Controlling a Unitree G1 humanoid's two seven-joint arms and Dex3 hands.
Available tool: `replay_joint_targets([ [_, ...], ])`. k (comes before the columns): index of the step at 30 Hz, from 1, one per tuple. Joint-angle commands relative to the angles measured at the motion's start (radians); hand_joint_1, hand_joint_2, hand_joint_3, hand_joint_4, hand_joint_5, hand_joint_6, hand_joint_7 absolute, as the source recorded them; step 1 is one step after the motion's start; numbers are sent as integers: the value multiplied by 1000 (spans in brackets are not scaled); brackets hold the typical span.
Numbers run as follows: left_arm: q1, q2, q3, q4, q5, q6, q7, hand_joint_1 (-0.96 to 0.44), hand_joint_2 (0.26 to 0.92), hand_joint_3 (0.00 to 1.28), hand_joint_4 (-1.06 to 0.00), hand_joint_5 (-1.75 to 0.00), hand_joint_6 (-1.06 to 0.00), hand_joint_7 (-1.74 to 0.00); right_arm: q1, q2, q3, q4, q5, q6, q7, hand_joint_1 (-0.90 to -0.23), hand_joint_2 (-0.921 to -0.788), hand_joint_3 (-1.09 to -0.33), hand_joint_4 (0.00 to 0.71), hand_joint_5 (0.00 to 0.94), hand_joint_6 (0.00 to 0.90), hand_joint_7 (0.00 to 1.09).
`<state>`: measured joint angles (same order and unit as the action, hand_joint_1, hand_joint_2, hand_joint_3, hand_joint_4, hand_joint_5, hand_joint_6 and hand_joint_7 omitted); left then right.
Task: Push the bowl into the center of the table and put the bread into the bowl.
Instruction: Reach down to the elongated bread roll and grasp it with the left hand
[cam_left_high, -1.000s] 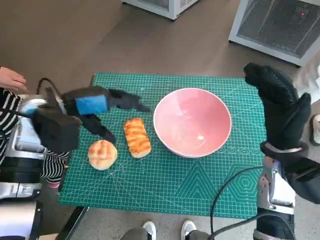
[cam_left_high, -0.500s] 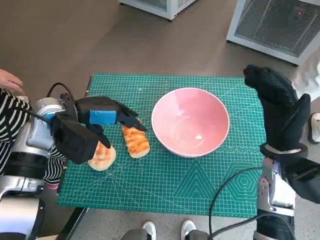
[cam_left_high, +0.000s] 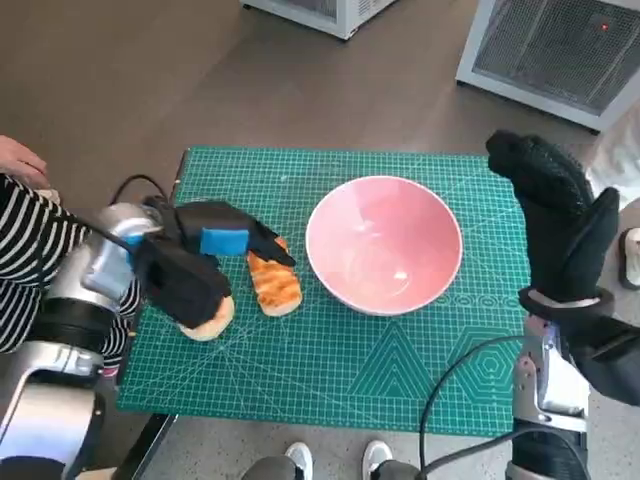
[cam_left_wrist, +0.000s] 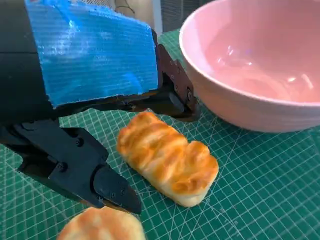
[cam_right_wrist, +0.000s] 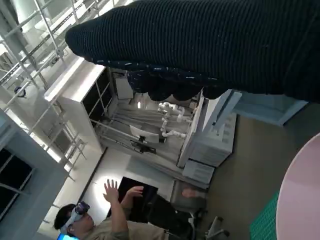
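The pink bowl (cam_left_high: 384, 243) stands right of the green mat's middle; its wall (cam_left_wrist: 240, 100) fills the left wrist view's far side. An oblong golden bread (cam_left_high: 273, 283) (cam_left_wrist: 167, 156) lies left of the bowl. A round bun (cam_left_high: 208, 318) (cam_left_wrist: 102, 226) lies further left, partly under my left hand (cam_left_high: 205, 258). That hand hovers over both breads with its black fingers (cam_left_wrist: 107, 187) spread on either side of the oblong bread, holding nothing. My right hand (cam_left_high: 560, 215) in its black glove is raised at the mat's right edge, beside the bowl, fingers extended and empty.
The green cutting mat (cam_left_high: 330, 380) covers the small table. A person in a striped sleeve (cam_left_high: 25, 250) sits at the left. Shoes (cam_left_high: 335, 458) show at the front edge. White appliances (cam_left_high: 560, 45) stand on the floor behind. A person (cam_right_wrist: 95, 222) appears in the right wrist view.
My left hand has swung down and inward over the breads, now covering part of the round bun. The bowl, breads and right hand have stayed put.
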<state>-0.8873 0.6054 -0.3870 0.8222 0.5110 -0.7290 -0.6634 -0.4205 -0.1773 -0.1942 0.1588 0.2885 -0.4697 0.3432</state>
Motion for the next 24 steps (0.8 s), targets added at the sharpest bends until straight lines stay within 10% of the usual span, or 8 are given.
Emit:
replay_joint_targets([
  [1, -44, -25, -38, 55, 56, -14, 65, -4, 753, 31, -436, -1, -602, -7, 27, 4, -3, 20, 10, 1, 5, -654, -921, -675, 131, 7, 89, 421],
  [24, -139, -144, -192, 275, 236, 12, 324, -7, 817, 28, -540, -18, -681, -21, 51, 6, -3, -10, 15, 22, -7, -654, -921, -675, 121, 0, 94, 429],
])
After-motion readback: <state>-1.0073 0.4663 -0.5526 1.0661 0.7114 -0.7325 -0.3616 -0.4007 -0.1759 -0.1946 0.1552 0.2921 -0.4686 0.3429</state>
